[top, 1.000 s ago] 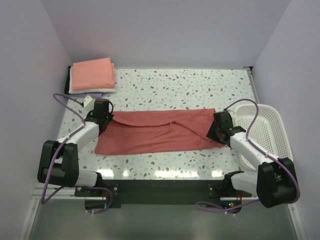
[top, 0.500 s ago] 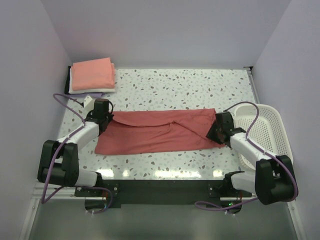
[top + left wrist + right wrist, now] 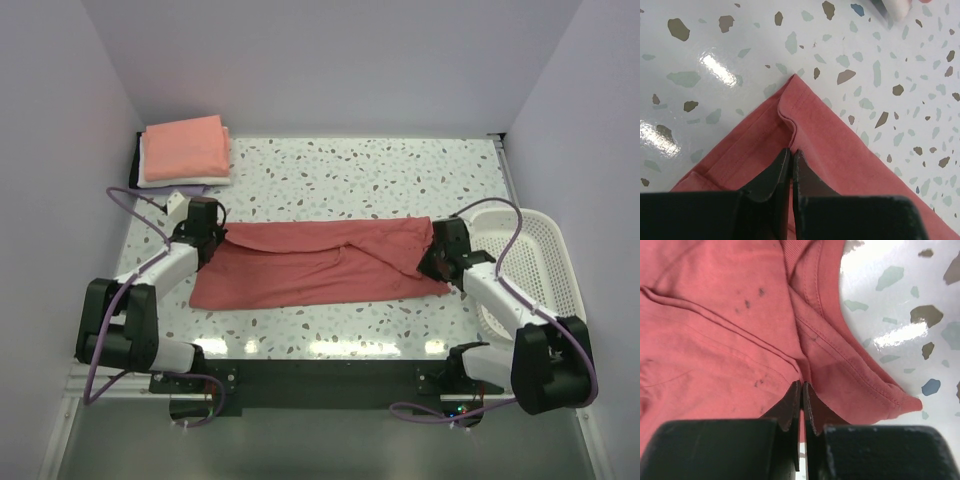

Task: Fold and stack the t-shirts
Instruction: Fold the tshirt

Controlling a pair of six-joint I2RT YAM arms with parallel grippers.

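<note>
- The dusty-red t-shirt (image 3: 320,262) lies as a long band across the middle of the table (image 3: 350,170), running left to right between the two arms. The folded t-shirts (image 3: 185,150) sit stacked at the far left corner, well apart from it.
- We judge the step in hand to be a fold of this shirt. The left gripper (image 3: 791,162) has its fingers pressed together on a ridge of cloth at the shirt's left corner. The right gripper (image 3: 801,390) is clamped on a crease at the right end, near the basket (image 3: 545,260).
- Next, we think both ends must rise together and travel evenly, so the cloth carries over without sagging, twisting or slipping from either pinch.
- The overhead view gives us the shirt's whole outline and the stack, but hides the fingertips.
- The wrist views show the pinches themselves. The left one shows a hemmed corner point on the speckled top. The right one shows a curved, double-stitched edge and a few small dark marks on the cloth.
</note>
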